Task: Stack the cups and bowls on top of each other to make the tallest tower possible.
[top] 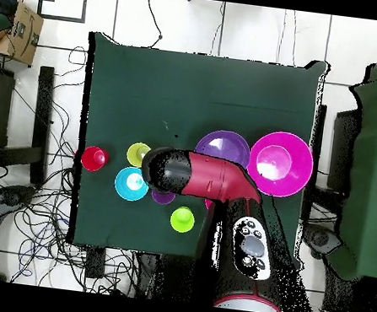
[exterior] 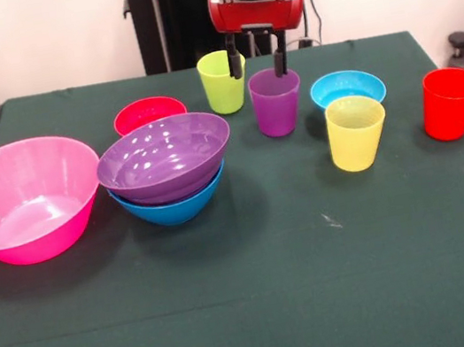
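Hanging down from the top of the front view, the gripper (exterior: 257,57) is higher than the purple cup (exterior: 276,103) and nearer the camera. Its two dark fingers (exterior: 234,58) are spread wide. One finger drops in front of the lime green cup (exterior: 223,81), just outside the purple cup's rim; the other overlaps that rim in the view, though I cannot tell whether it touches. Nothing is held between them.

All the pieces stand on the green table (exterior: 254,295). The purple cup is upright, with the lime green cup just beside it and a little farther back. The yellow cup (exterior: 356,132) stands nearer the camera, in front of the light blue bowl (exterior: 347,87), partly hiding it. The red cup (exterior: 451,102) stands apart near the table's edge.

On the other side, the large purple bowl (exterior: 164,157) rests tilted inside the medium blue bowl (exterior: 171,203), the only pieces stacked so far. The small red bowl (exterior: 149,113) sits just behind them, and the very large pink bowl (exterior: 24,200) stands alone, near that pair.

From overhead, the red and black arm (top: 210,179) stretches across the middle of the table and covers most of the purple cup (top: 163,197); the red cup (top: 94,158), the yellow cup (top: 138,153), the light blue bowl (top: 130,184) and the pink bowl (top: 281,164) show clearly around it.
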